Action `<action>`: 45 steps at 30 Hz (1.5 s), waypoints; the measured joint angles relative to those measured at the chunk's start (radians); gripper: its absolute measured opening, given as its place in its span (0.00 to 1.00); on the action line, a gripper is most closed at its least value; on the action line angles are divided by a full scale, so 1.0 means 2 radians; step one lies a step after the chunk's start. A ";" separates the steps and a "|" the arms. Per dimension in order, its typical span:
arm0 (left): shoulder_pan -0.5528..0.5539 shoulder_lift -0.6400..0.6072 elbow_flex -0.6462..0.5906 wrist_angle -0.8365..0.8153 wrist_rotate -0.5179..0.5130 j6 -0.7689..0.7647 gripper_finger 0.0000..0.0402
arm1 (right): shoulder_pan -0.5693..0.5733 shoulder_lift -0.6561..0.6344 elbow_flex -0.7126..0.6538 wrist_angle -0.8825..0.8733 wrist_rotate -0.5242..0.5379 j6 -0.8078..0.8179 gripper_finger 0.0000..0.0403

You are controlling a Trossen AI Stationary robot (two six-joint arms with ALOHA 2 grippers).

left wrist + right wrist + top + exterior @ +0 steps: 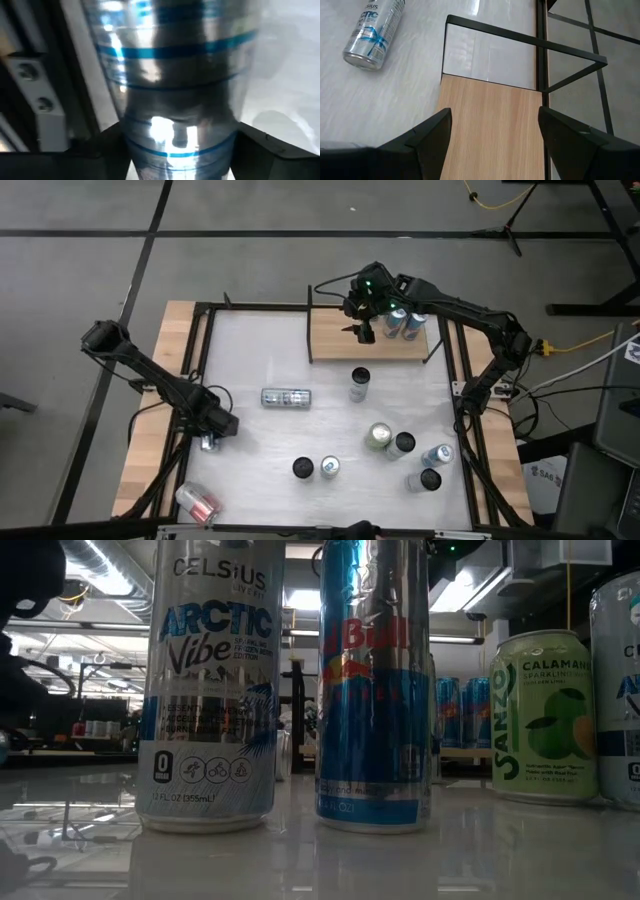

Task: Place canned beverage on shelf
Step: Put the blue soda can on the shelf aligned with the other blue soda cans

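Fingers of the left gripper (208,442) stand on either side of a silver can with blue bands (175,85), close about its body; whether they are truly pinching it I cannot tell. That can sits at the tabletop's (250,370) left edge, near side, by the black frame. The shelf (335,340) lies well apart, far and to the right, with two cans (405,323) already standing on its right end. Over it hangs the right gripper (366,330), its fingers parted and empty, bare board between them. A Celsius can (286,397) lies on its side mid-table, long axis left to right.
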 joint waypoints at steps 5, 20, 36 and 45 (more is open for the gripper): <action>0.005 -0.001 0.001 0.047 -0.046 0.000 0.50 | 0.000 0.000 0.000 0.000 0.000 0.000 0.71; 0.048 0.000 -0.001 0.283 -0.253 0.184 0.51 | 0.000 0.000 0.000 0.001 0.000 0.000 0.71; 0.175 0.000 -0.001 0.579 -0.258 0.590 0.52 | 0.000 0.000 0.000 0.002 -0.177 0.000 0.71; 0.257 0.000 -0.001 0.641 -0.204 0.751 0.52 | 0.001 0.000 0.000 0.031 -0.295 0.001 0.71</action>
